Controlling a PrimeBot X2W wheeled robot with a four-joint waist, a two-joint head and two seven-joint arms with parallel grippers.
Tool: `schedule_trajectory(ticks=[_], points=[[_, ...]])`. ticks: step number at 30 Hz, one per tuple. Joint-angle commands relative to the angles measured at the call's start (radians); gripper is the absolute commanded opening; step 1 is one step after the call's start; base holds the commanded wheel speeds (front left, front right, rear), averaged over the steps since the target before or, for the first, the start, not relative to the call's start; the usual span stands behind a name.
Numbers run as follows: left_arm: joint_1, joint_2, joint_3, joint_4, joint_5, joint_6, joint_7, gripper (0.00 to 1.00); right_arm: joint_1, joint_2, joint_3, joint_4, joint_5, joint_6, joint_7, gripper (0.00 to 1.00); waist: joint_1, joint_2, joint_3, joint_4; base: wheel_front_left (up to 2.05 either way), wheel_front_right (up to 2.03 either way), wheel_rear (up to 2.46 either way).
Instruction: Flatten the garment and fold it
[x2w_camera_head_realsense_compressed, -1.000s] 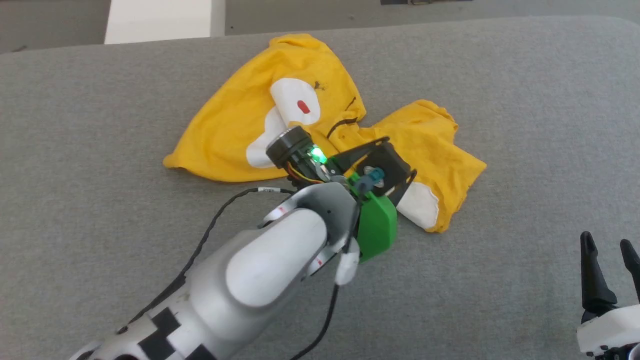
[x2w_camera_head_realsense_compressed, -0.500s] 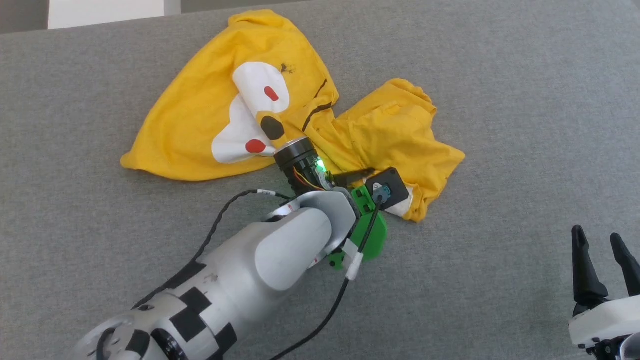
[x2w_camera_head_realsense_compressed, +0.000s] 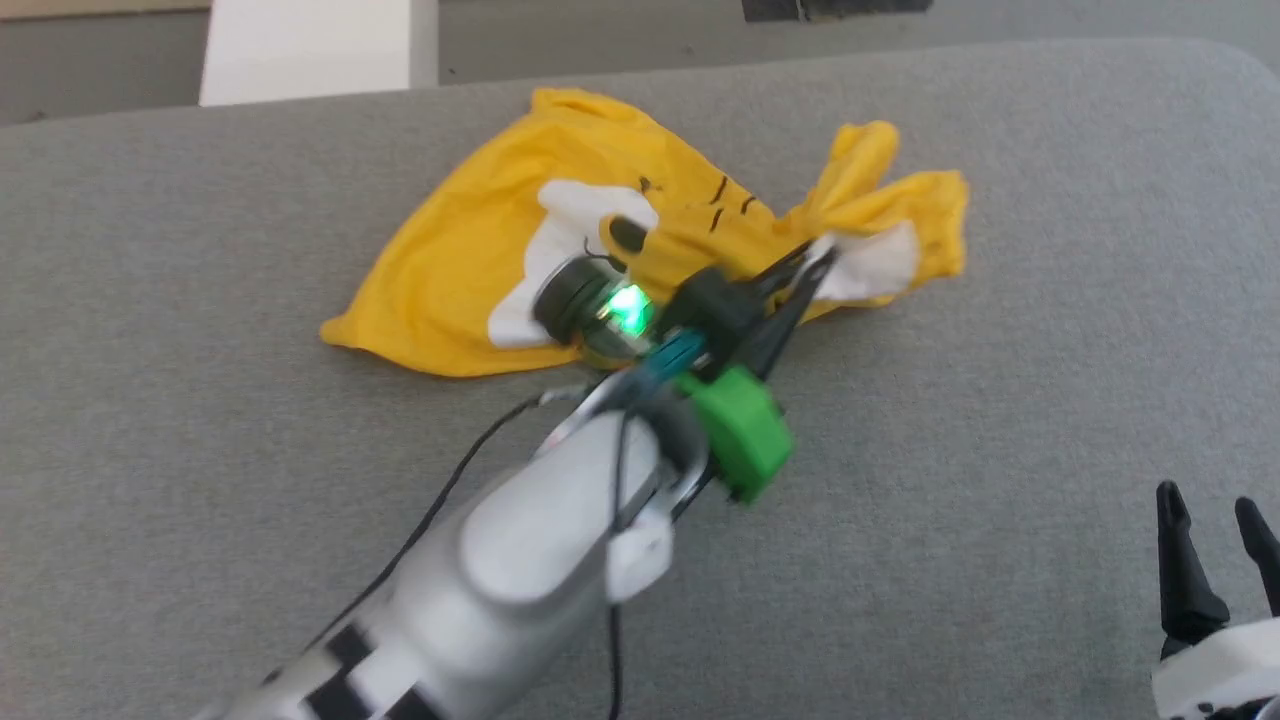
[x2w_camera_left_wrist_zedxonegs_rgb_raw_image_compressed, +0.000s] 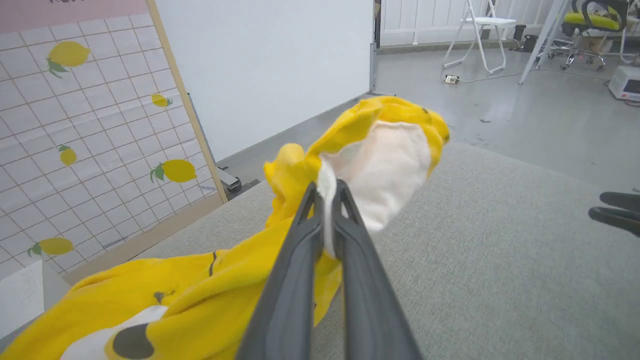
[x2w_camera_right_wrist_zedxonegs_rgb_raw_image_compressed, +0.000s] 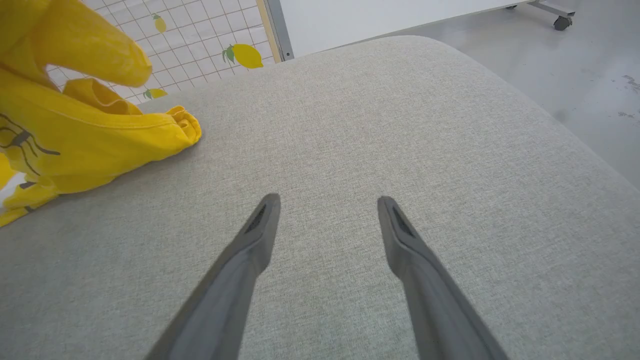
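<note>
— Where's the shirt (x2w_camera_head_realsense_compressed: 450, 270)?
— Crumpled on the grey cushion (x2w_camera_head_realsense_compressed: 1000, 420), toward its far edge, print (x2w_camera_head_realsense_compressed: 580, 208) up. The left gripper (x2w_camera_left_wrist_zedxonegs_rgb_raw_image_compressed: 326, 187) is clenched on a white-lined bit at the shirt's right end and holds it raised off the cushion.
— And the right gripper (x2w_camera_right_wrist_zedxonegs_rgb_raw_image_compressed: 328, 200)?
— Jaws spread, grasping nothing, well apart from the cloth.
— How far along?
— Barely begun, I'd judge: nothing lies flat and no fold is made. All the spreading and folding is left.
— Anything unclear?
— The head view is blurred, the left arm (x2w_camera_head_realsense_compressed: 540, 540) hides the print's lower part, and I can't tell whether the pinched bit is hem or sleeve.
</note>
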Motion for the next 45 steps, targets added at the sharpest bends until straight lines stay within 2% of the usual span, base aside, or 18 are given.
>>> schedule_trajectory(ticks=[1,2,4,5,8,10,14,15,16,17,22,27,29,31,33,36,41,45], points=[[0.071,0.052,0.019,-0.052,-0.014,0.035,-0.008,0.00,0.017,0.001,-0.002,-0.008,-0.007,-0.001,0.007,1.00,0.0000,-0.0001,-0.054,0.046,0.00,0.00,0.00],[0.125,0.088,0.038,-0.110,-0.029,0.066,-0.009,0.00,0.025,0.001,-0.003,-0.012,-0.007,-0.001,0.010,1.00,0.0000,-0.0001,-0.059,0.050,0.00,0.00,0.00],[0.233,0.159,0.068,-0.217,-0.056,0.124,-0.001,0.15,0.037,0.001,-0.002,-0.018,-0.006,-0.001,0.015,1.00,0.0000,-0.0001,-0.065,0.056,0.00,0.00,0.00],[0.285,0.190,0.086,-0.264,-0.071,0.155,0.001,0.15,0.041,0.001,-0.001,-0.020,-0.006,-0.001,0.017,1.00,0.0000,-0.0001,-0.066,0.058,0.00,0.00,0.00],[0.473,0.283,0.145,-0.411,-0.125,0.257,0.001,0.02,0.052,0.001,-0.002,-0.027,-0.003,-0.001,0.021,1.00,0.0000,-0.0001,-0.063,0.063,0.00,0.00,0.00],[0.580,0.336,0.161,-0.470,-0.143,0.309,0.004,0.00,0.055,0.001,-0.001,-0.026,-0.001,-0.001,0.024,1.00,0.0000,-0.0001,-0.060,0.067,0.00,0.00,0.00],[0.742,0.372,0.163,-0.539,-0.190,0.358,0.005,0.00,0.057,0.001,-0.001,-0.021,0.003,-0.001,0.026,1.00,0.0000,-0.0001,-0.054,0.073,0.00,0.00,0.00],[0.766,0.370,0.161,-0.542,-0.203,0.361,0.006,0.04,0.057,0.001,-0.002,-0.019,0.004,-0.001,0.026,1.00,0.0000,-0.0001,-0.053,0.075,0.00,0.00,0.00],[0.799,0.372,0.141,-0.529,-0.211,0.361,0.021,0.61,0.056,0.001,-0.001,-0.012,0.005,-0.001,0.026,1.00,0.0000,-0.0001,-0.053,0.079,0.00,0.00,0.00],[0.809,0.362,0.143,-0.520,-0.219,0.365,0.016,1.00,0.055,0.001,0.000,-0.009,0.005,-0.001,0.026,1.00,0.0000,-0.0001,-0.054,0.081,0.00,0.00,0.00],[0.796,0.321,0.179,-0.522,-0.221,0.373,-0.026,1.00,0.050,0.001,-0.001,0.002,0.008,-0.001,0.025,1.00,0.0000,-0.0001,-0.061,0.091,0.00,0.00,0.00],[0.759,0.307,0.299,-0.650,-0.219,0.360,-0.054,1.00,0.048,0.001,-0.007,0.001,0.006,-0.001,0.024,1.00,0.0000,-0.0001,-0.069,0.093,0.00,0.00,0.00],[0.741,0.315,0.362,-0.697,-0.177,0.375,-0.057,1.00,0.048,0.001,-0.009,0.002,0.005,-0.001,0.022,1.00,0.0000,-0.0001,-0.071,0.093,0.00,0.00,0.00],[0.723,0.327,0.428,-0.726,-0.084,0.415,-0.058,1.00,0.048,0.001,-0.008,0.004,0.005,-0.001,0.021,1.00,0.0000,-0.0001,-0.074,0.090,0.00,0.00,0.00],[0.723,0.346,0.458,-0.727,0.017,0.451,-0.058,1.00,0.046,0.001,-0.002,0.007,0.006,-0.001,0.020,1.00,0.0000,-0.0001,-0.078,0.086,0.00,0.00,0.00],[0.750,0.331,0.488,-0.731,0.114,0.507,-0.058,1.00,0.037,0.001,0.013,0.007,0.001,-0.001,0.023,1.00,0.0000,-0.0001,-0.086,0.082,0.00,0.00,0.00],[0.814,0.281,0.508,-0.744,0.151,0.529,-0.058,1.00,-0.010,-0.004,0.055,-0.021,-0.040,-0.001,0.063,1.00,0.0000,-0.0001,-0.091,0.084,0.00,0.00,0.00],[0.848,0.245,0.522,-0.750,0.157,0.512,-0.058,1.00,-0.107,-0.059,0.112,-0.047,-0.024,-0.001,0.146,1.00,0.0000,-0.0001,-0.083,0.098,0.00,0.00,0.00]])
